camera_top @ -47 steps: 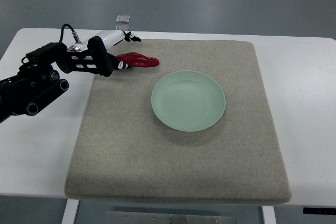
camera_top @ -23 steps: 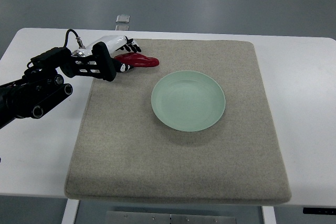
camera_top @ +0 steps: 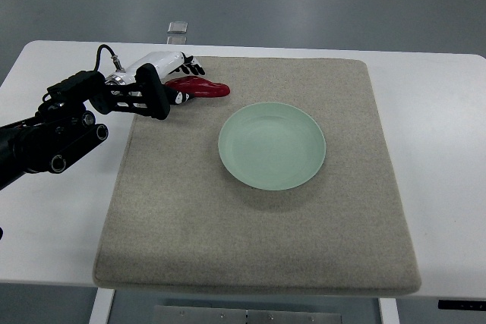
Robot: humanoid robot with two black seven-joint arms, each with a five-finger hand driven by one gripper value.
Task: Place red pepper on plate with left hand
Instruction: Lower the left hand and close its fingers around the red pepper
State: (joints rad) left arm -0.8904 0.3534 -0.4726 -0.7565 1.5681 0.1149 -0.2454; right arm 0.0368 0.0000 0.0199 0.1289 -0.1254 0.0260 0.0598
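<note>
The red pepper (camera_top: 205,89) lies on the grey mat near its far left corner, tip pointing right. My left hand (camera_top: 184,81), white with black fingertips, comes in from the left and sits over the pepper's stem end. Its fingers (camera_top: 194,67) curl over the far side and the thumb (camera_top: 179,97) is at the near side, but the hand is not yet shut on the pepper. The pale green plate (camera_top: 272,146) sits empty in the middle of the mat, to the right of and nearer than the pepper. The right hand is out of view.
The grey felt mat (camera_top: 258,248) covers most of the white table (camera_top: 440,149). A small clear object (camera_top: 178,30) stands at the table's far edge behind the hand. My black left forearm (camera_top: 53,134) stretches over the table's left part.
The left hand moved slightly down at the pepper's stem end, and its fingers came down around it. The pepper and plate have stayed in place.
</note>
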